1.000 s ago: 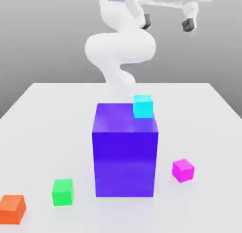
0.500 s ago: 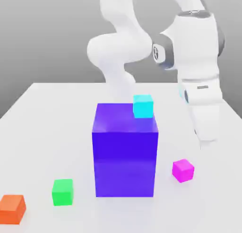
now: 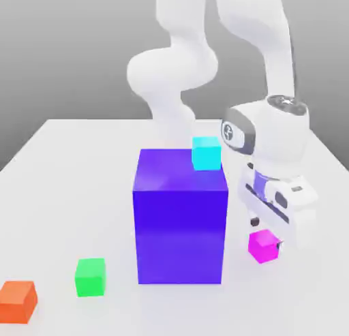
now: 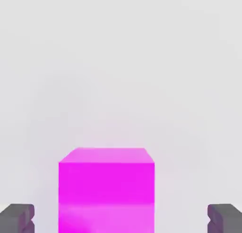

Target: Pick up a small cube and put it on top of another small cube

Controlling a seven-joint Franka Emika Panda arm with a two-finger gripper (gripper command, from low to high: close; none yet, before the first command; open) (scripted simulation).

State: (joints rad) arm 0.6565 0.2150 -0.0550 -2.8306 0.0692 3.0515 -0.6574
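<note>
The small magenta cube (image 3: 263, 246) rests on the white table at the exterior view's right, beside the big blue-purple block. My gripper (image 3: 267, 233) hangs just above it, fingers pointing down. In the hand view the magenta cube (image 4: 106, 189) sits between my two dark fingertips (image 4: 16, 218), which stand wide apart and clear of its sides, so my gripper (image 4: 121, 219) is open and holds nothing. The small green cube (image 3: 90, 276) lies on the table near the front, at the exterior view's left.
A big blue-purple block (image 3: 180, 215) stands mid-table between the two small cubes, with a cyan cube (image 3: 206, 153) on its top far corner. An orange cube (image 3: 18, 301) lies at the front left corner. The white table (image 3: 75, 185) spreads around them.
My arm has swung down from high at the back and the hand has descended onto the magenta cube. The fingers stayed open. No cube has moved.
</note>
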